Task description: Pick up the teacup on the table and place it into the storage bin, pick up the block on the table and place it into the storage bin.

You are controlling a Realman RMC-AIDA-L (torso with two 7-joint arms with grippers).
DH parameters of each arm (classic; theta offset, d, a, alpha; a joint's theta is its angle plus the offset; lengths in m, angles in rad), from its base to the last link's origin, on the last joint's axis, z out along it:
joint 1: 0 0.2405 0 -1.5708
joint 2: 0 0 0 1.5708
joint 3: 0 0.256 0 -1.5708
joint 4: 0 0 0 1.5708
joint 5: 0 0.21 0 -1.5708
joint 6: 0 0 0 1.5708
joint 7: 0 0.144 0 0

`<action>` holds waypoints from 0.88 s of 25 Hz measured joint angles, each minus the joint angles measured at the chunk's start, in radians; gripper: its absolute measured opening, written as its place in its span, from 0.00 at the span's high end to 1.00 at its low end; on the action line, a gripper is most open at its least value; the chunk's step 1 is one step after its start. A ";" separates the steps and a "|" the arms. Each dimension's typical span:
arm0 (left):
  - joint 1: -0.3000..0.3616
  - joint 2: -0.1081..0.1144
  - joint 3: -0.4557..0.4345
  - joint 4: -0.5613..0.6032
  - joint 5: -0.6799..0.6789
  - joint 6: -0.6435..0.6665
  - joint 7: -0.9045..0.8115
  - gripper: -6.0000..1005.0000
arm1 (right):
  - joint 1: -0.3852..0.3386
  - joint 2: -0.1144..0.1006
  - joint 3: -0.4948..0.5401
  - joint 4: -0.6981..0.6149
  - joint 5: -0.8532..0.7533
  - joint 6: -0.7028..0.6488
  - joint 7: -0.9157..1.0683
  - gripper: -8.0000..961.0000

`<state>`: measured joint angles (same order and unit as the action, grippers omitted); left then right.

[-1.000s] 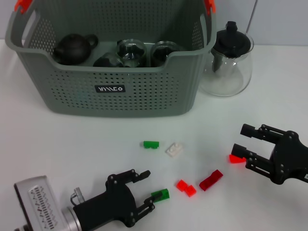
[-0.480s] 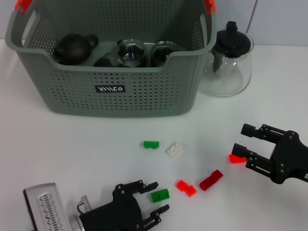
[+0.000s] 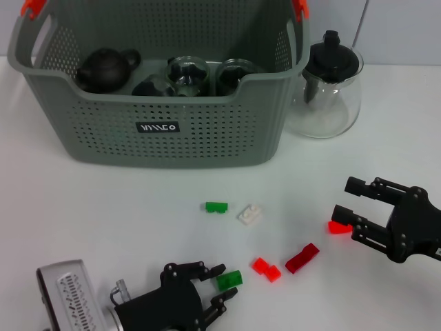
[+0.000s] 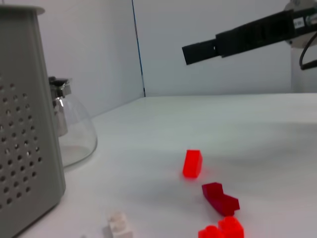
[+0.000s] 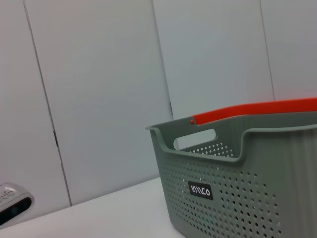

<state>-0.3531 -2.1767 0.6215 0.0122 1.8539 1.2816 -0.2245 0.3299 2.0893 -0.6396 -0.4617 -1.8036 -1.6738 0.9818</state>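
My left gripper (image 3: 222, 284) sits at the near edge, partly cut off by the frame, its fingers closed in on a green block (image 3: 229, 280) — real grip or only touching, I cannot tell. My right gripper (image 3: 348, 200) waits spread wide at the right, a red block (image 3: 338, 227) just beside its near finger. The storage bin (image 3: 207, 131) stands far left; its wall hides much of the dark teapot (image 3: 105, 67) and glass cups (image 3: 189, 74) inside. A glass pitcher (image 3: 325, 89) stands right of it.
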 joint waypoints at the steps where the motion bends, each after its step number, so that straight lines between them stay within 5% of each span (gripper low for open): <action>1: -0.001 0.000 0.000 0.000 0.000 -0.003 0.000 0.59 | 0.000 0.000 0.000 0.000 0.000 0.000 0.000 0.38; 17: -0.027 0.004 -0.001 -0.005 0.001 -0.015 -0.142 0.65 | -0.002 0.000 0.000 0.000 0.000 0.000 0.000 0.38; 20: -0.030 0.006 -0.001 0.000 0.004 0.002 -0.165 0.82 | -0.002 0.000 0.000 0.000 0.000 0.000 0.000 0.38; 22: -0.022 0.008 -0.003 0.010 0.003 0.038 -0.171 0.83 | -0.003 -0.001 0.000 0.000 0.000 -0.001 0.000 0.38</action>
<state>-0.3747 -2.1687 0.6189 0.0223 1.8572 1.3195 -0.3960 0.3264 2.0881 -0.6397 -0.4617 -1.8036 -1.6745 0.9817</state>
